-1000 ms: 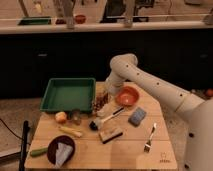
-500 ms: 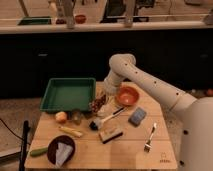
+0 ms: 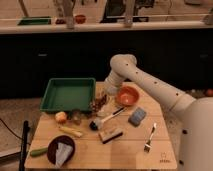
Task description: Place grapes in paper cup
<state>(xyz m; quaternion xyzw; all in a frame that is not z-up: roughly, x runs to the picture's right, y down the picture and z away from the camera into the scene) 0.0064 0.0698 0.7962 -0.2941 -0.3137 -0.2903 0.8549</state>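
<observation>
My gripper [image 3: 102, 99] hangs at the end of the white arm, just right of the green tray's near right corner. It is well above the table and a dark reddish lumpy cluster, the grapes [image 3: 99, 105]; it does not touch them. A small whitish paper cup [image 3: 103, 114] appears to stand just in front of the grapes, partly hidden by the brush handle.
A green tray [image 3: 67, 94] lies at the back left and an orange bowl [image 3: 127, 96] to the gripper's right. In front are a yellow-orange fruit [image 3: 61, 116], a glassy cup [image 3: 76, 116], a dish brush [image 3: 106, 119], a blue sponge [image 3: 136, 116], a fork [image 3: 150, 137] and a dark plate [image 3: 60, 149].
The gripper has dropped a little lower towards the grapes beside the tray corner. The things on the table have not moved.
</observation>
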